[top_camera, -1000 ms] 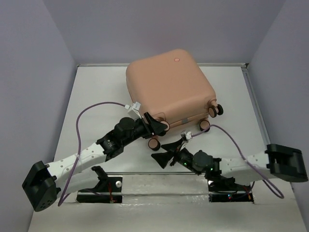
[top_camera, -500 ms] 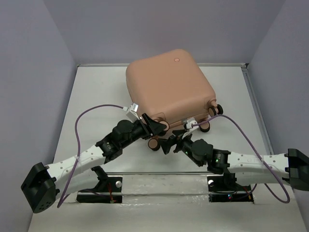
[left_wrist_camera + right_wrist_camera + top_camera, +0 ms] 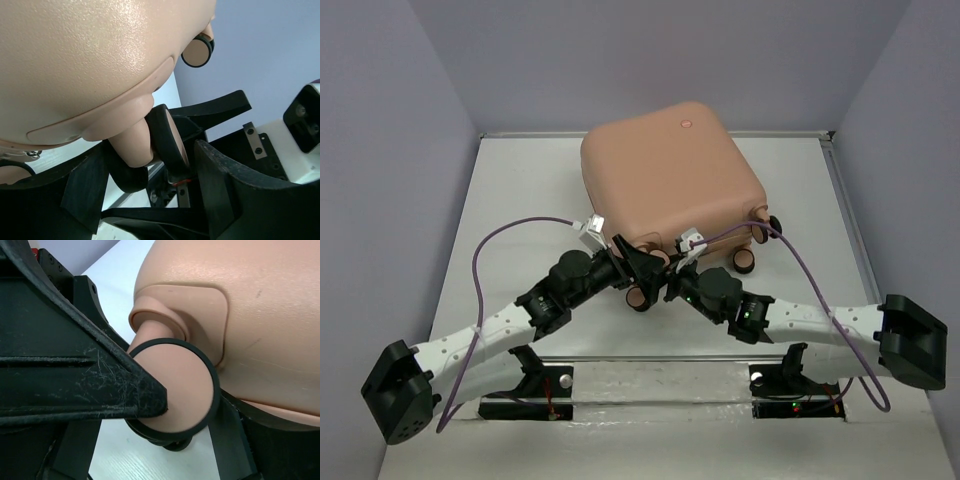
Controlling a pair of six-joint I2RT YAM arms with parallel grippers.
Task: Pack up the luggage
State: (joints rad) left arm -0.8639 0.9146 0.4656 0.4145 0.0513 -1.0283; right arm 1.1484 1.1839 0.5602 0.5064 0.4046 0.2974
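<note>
The luggage [image 3: 665, 180], a peach-pink hard-shell suitcase, lies shut and flat on the table at centre back, its caster wheels facing the arms. My left gripper [image 3: 642, 262] is at its near-left corner, jaws open on either side of a caster wheel [image 3: 167, 140], with a gap to the right finger [image 3: 230, 190]. My right gripper [image 3: 672, 278] comes in from the right at the same corner. It is open, with one finger beside the wheel's pink face [image 3: 185, 385] and the other finger behind the rim.
Two more caster wheels [image 3: 744, 260] stick out at the suitcase's near-right corner. A raised rail [image 3: 840, 190] borders the table on the right, and grey walls close in on three sides. Purple cables [image 3: 520, 225] loop off both wrists.
The right arm has swung forward from the near middle of the table up to the suitcase's near-left wheel. The left gripper stayed at that corner, jaws slightly wider.
</note>
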